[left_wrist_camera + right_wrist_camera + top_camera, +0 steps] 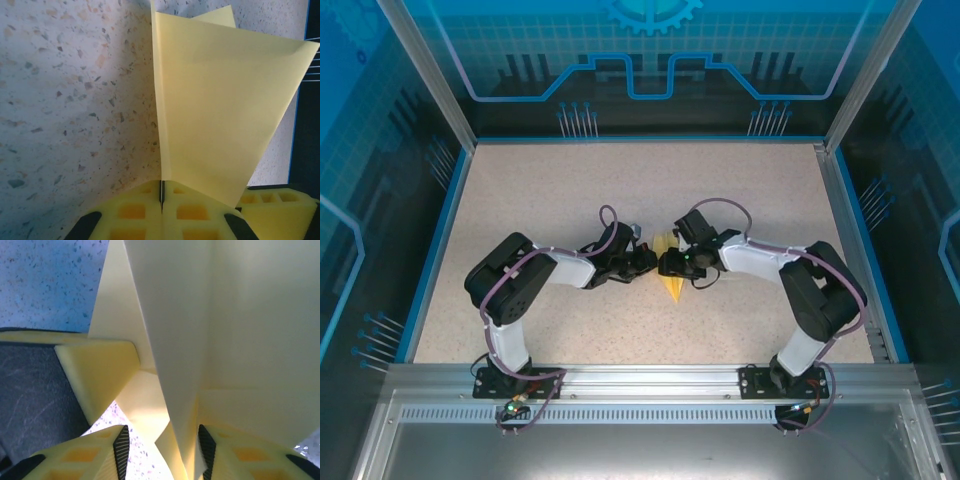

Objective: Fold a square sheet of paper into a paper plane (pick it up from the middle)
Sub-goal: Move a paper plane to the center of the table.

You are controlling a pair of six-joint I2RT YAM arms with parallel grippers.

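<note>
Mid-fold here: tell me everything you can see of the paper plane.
The paper plane is thin, plain pale-yellow paper, folded into layered flaps tapering to a point, near the middle of the speckled table. The left pincer is shut on one edge; folded layers pass between the right pincer's parted jaws.

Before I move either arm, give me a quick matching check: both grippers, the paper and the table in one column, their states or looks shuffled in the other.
Things:
1. left gripper
2. right gripper
3. paper plane
4. table

States:
A. speckled beige surface
B. jaws apart, a fold of the paper standing between them
C. pale yellow, partly folded, between the two grippers
D. shut on the paper's edge

Pairs: 1-D, 2-B, 3-C, 4-A
</note>
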